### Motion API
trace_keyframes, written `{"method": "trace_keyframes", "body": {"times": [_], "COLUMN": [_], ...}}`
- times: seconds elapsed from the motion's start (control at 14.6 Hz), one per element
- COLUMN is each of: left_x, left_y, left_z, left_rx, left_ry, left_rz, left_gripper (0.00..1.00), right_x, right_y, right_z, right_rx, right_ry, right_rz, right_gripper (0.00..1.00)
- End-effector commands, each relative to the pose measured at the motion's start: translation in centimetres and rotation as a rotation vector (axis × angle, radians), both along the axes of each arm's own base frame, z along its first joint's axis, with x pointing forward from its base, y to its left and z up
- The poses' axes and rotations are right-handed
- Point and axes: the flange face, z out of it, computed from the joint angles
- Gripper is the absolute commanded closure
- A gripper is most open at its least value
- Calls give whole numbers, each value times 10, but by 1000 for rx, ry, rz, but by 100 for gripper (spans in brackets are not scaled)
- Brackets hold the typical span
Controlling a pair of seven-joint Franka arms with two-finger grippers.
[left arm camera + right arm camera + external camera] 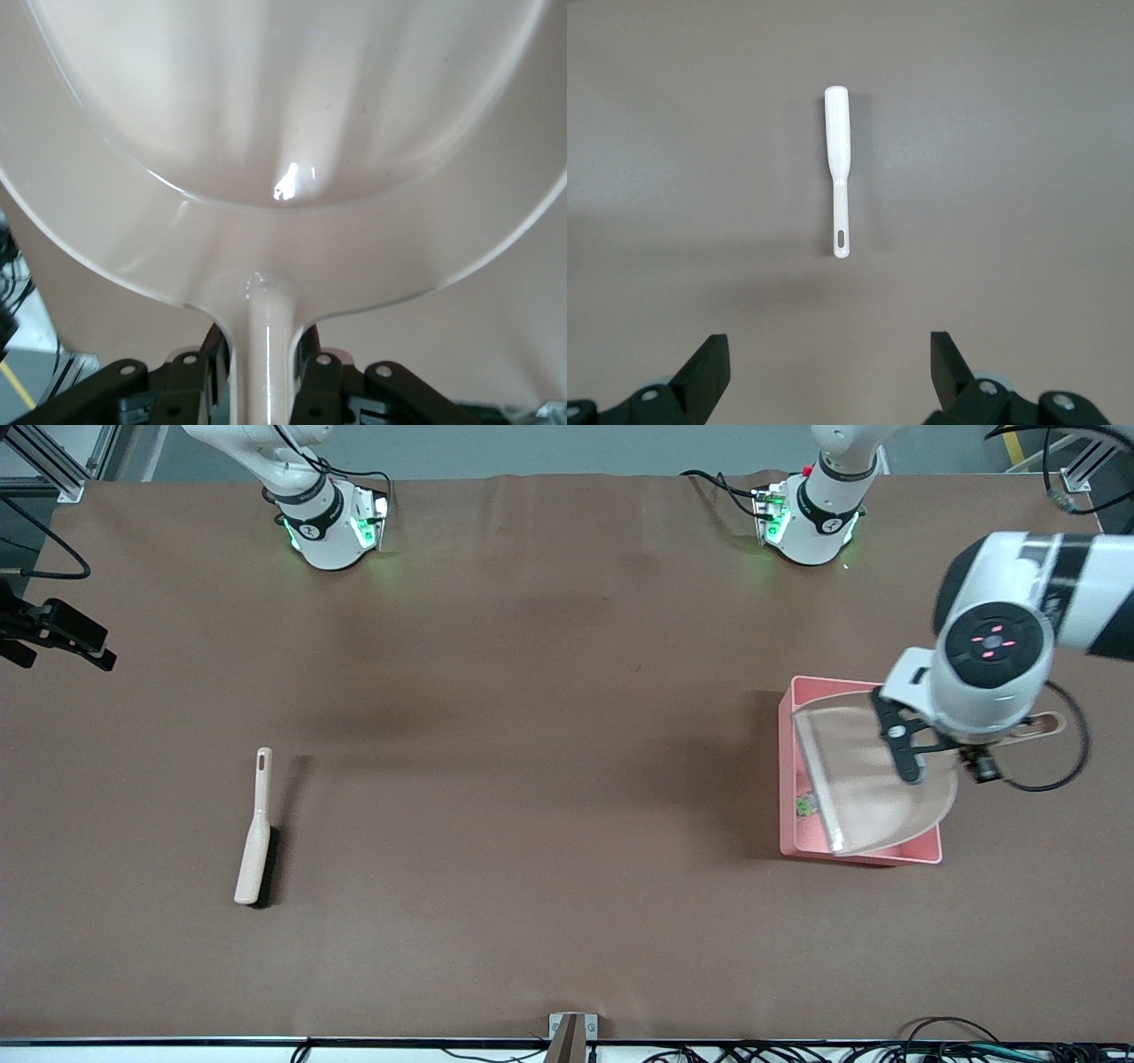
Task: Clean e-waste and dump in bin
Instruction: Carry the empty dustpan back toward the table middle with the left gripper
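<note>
Status: dump stage, nearly complete.

The left gripper is clamped fully on the handle of the beige dustpan, holding it tilted over the pink bin at the left arm's end of the table. In the left wrist view the pan interior shows no debris.

1 e-waste piece, white with green, lies on the bin floor beside the pan's lip. The maroon block cannot be located; it may be hidden under the pan.

The right gripper waits, fingers spread wide and empty, over the brush, which lies on the table.

Remaining, as judged: confirm both pieces are binned, then set the dustpan down.
</note>
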Motion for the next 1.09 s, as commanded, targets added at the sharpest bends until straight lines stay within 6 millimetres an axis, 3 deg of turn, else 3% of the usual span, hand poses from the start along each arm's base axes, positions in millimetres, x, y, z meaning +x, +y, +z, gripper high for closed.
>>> {"method": "trace_keyframes", "body": {"times": [0.0, 0.14, 0.27, 0.48, 0.68, 1.03], "left_x": [14, 5, -5, -15, -10, -17], "left_y": [-63, -116, -144, -192, -210, -229], "left_z": [-25, -29, -44, -84, -117, -136], "left_rx": [-69, -55, -62, -129, -175, -184], "left_ry": [-12, -34, -48, -47, -62, -20], "left_rz": [0, -64, -24, -45, -116, -224], "left_gripper": [98, 98, 98, 98, 97, 99], "right_x": [0, 0, 0, 0, 0, 0], "right_y": [2, 3, 3, 3, 3, 3], "right_z": [3, 3, 3, 3, 3, 3], "right_rx": [16, 17, 16, 17, 17, 17], "right_ry": [-8, -8, -8, -8, -8, -8], "right_rz": [-7, -5, -5, -5, -5, -5], "right_gripper": [0, 0, 0, 0, 0, 0]}}
